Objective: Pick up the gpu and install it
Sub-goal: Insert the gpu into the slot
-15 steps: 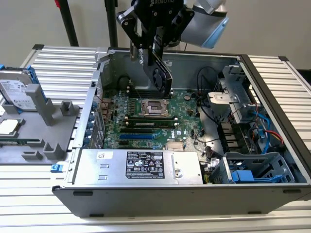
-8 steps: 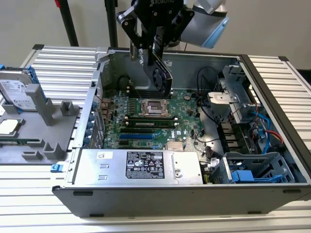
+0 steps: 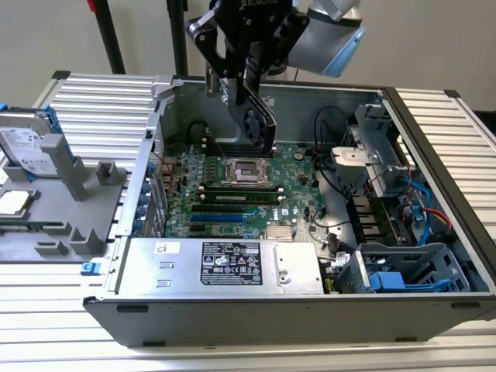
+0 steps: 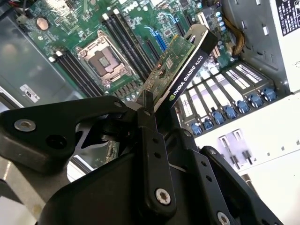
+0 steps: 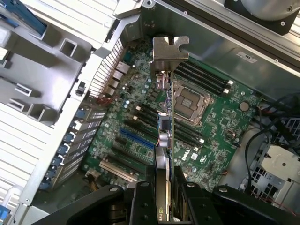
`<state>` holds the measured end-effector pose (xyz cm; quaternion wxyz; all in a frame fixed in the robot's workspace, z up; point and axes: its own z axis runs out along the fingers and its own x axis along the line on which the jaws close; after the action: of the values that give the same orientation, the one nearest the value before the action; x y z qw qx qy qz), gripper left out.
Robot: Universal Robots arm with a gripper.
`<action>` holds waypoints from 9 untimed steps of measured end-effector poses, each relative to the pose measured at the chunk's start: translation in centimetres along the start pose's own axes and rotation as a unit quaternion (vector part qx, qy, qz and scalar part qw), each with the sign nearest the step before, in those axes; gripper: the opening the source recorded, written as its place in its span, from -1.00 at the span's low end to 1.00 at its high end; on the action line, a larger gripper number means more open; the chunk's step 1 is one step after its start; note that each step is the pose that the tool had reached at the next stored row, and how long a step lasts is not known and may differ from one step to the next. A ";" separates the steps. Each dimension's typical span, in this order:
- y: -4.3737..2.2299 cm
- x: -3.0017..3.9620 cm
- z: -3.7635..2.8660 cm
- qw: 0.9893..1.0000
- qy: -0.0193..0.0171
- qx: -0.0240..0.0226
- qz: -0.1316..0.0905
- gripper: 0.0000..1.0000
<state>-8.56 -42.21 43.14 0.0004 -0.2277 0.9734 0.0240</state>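
Black pincer (image 3: 245, 91) grips the flat green, black-shrouded gpu (image 3: 261, 124), long axis roughly level, silver bracket (image 5: 169, 52) at one end. Beneath, an open grey computer case (image 3: 232, 314) rests on a ribbed desk (image 3: 101, 101).

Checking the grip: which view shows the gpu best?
The second wrist view: the gpu shows board face and shroud edge, clamped in the gripper. The first wrist view shows it edge-on; the exterior view, its fan side.

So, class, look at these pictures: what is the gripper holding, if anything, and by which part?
The gripper holds the gpu, clamped near its middle, above the motherboard.
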 end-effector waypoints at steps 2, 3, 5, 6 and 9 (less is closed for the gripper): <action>0.00 0.00 -0.02 1.000 0.000 0.000 -0.004 -1.00; 0.00 0.00 -0.03 1.000 0.000 0.000 -0.007 -1.00; 0.00 0.00 -0.05 1.000 0.001 0.000 -0.011 -1.00; 0.00 0.00 -0.06 1.000 0.001 0.000 -0.013 -1.00; 0.00 0.00 -0.09 1.000 0.001 0.000 -0.020 -1.00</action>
<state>-8.56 -42.21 43.23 -0.0001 -0.2475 0.9686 0.0240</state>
